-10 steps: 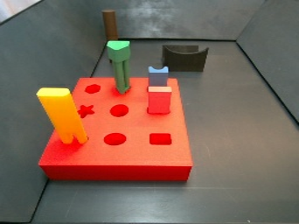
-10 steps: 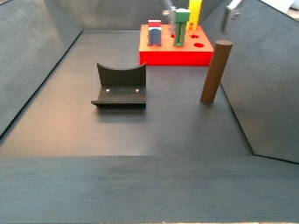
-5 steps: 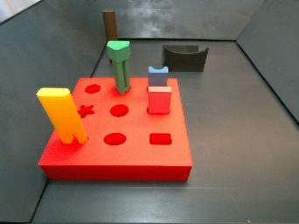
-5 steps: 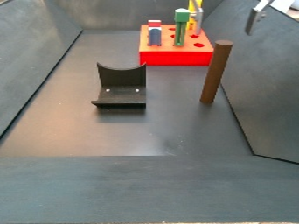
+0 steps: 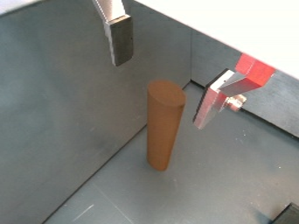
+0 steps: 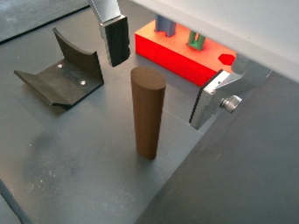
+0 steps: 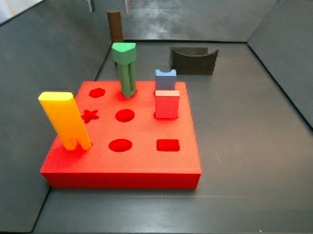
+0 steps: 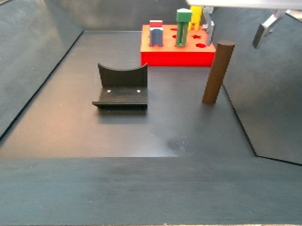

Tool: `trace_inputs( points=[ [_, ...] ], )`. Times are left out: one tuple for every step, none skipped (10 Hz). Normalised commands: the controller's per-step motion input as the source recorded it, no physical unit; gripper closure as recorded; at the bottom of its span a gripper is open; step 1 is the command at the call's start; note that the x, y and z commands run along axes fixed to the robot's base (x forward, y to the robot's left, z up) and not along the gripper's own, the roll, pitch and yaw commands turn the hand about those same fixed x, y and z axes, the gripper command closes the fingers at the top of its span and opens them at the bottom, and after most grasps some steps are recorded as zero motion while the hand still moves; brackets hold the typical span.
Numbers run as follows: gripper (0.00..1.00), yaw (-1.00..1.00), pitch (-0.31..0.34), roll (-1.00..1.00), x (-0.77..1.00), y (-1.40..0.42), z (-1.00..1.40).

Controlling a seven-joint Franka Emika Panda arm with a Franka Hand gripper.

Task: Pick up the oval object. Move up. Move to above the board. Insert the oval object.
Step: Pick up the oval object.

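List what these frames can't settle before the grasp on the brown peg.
- Gripper: open, above the oval object; both wrist views cut off the fingers' upper parts at the frame edge.
- Side view: only the fingertips show at the frame edge.
- Oval object: its base is hidden behind the green peg in that side view.
- Board's oval hole: not identifiable in the wrist view; the gripper and the frame edge hide most of the board.

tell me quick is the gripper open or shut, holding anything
Gripper: open and empty, above the oval object, which stands on the floor between the spread fingers, untouched.
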Motion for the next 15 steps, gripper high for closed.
trace_inputs(
  points=[
    [0.00,0.00,0.000,0.00,0.31,0.00,-0.23],
    [0.00,-0.06,-0.050,-0.01,0.03,0.00,-0.27],
    [0.00,-0.20,-0.106,-0.15,0.00,0.00,-0.33],
    [0.00,-0.20,-0.124,-0.16,0.00,0.00,-0.34],
    [0.00,-0.14,-0.106,-0.14,0.00,0.01,-0.31],
    [0.00,-0.05,-0.084,-0.11,0.00,0.06,-0.32],
    [0.00,0.00,-0.067,-0.08,0.00,0.07,-0.31],
    [0.00,0.06,-0.027,-0.05,0.05,0.02,-0.29],
    [0.00,0.00,-0.046,-0.04,0.00,0.00,-0.17],
    [0.00,0.00,-0.009,-0.03,0.00,0.00,-0.02],
    [0.00,0.00,0.000,0.00,0.00,0.00,0.00],
    [1.00,0.00,0.000,0.00,0.00,0.00,0.00],
    [1.00,0.00,0.000,0.00,0.00,0.00,0.00],
    [1.00,0.00,0.000,0.00,0.00,0.00,0.00],
    [1.00,0.00,0.000,0.00,0.00,0.00,0.00]
  ],
)
